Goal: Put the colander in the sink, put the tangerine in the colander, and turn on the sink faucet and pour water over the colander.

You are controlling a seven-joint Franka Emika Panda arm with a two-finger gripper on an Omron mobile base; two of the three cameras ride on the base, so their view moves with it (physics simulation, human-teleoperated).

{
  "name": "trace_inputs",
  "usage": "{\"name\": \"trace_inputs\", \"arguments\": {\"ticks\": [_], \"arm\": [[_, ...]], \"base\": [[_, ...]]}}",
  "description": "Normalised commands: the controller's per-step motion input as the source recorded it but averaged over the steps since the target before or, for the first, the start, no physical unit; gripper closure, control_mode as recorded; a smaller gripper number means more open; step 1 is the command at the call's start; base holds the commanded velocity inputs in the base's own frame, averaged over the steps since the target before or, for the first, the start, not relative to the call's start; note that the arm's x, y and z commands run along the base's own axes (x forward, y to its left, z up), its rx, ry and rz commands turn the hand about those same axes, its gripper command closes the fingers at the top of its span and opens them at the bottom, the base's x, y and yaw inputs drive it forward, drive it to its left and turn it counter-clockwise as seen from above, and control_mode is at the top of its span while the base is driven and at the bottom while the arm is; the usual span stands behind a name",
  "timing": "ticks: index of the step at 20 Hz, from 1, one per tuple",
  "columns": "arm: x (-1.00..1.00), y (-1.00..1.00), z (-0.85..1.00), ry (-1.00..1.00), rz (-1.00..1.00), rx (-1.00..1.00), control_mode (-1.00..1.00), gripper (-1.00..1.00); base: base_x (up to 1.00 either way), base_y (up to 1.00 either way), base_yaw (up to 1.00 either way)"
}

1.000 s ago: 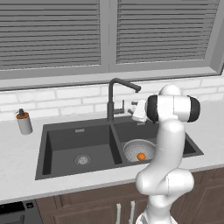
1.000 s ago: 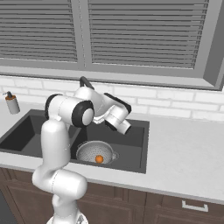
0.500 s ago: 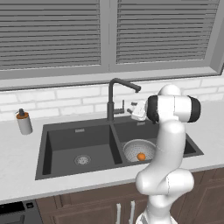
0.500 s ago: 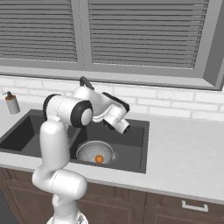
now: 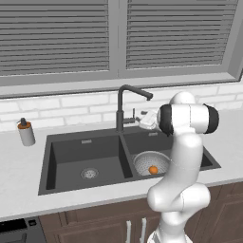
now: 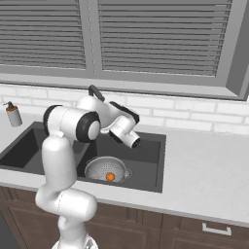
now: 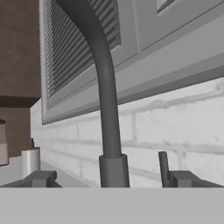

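Note:
The silver colander (image 5: 150, 161) (image 6: 105, 168) sits in the right basin of the dark sink (image 5: 66, 152) (image 6: 146, 160), and the orange tangerine (image 5: 153, 169) (image 6: 110, 177) lies inside it. The dark gooseneck faucet (image 5: 120, 107) (image 6: 94, 91) (image 7: 106, 105) rises behind the divider, its spout pointing right. No water runs. My gripper (image 5: 136, 118) (image 7: 113, 179) hovers just right of the faucet's lower column and is open. In the hand view the column's base stands between my fingertips (image 7: 42, 178), with the small lever (image 7: 162, 162) just inside the right one.
A grey soap dispenser (image 5: 26, 133) (image 6: 13, 115) (image 7: 30, 161) stands on the counter left of the sink. The white brick wall (image 5: 71, 111) and the window sill run close behind the faucet. My arm (image 5: 182, 156) rises over the right basin's front.
My hand has edged slightly left, closer to the faucet column. The colander and tangerine have not moved.

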Motion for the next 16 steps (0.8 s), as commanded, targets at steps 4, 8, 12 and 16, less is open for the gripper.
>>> {"name": "trace_inputs", "arguments": {"ticks": [4,8,12,16], "arm": [[0.14,0.00,0.00,0.03,-0.04,0.00,-1.00,-1.00],[0.14,0.00,0.00,0.01,-0.03,0.00,-1.00,-1.00],[0.12,0.00,0.00,0.00,-0.02,0.00,-1.00,-1.00],[0.11,0.00,0.00,0.00,-0.02,0.00,-1.00,-1.00]], "base": [[0.00,0.00,0.00],[0.00,0.00,0.00],[0.00,0.00,0.00],[0.00,0.00,0.00]]}}
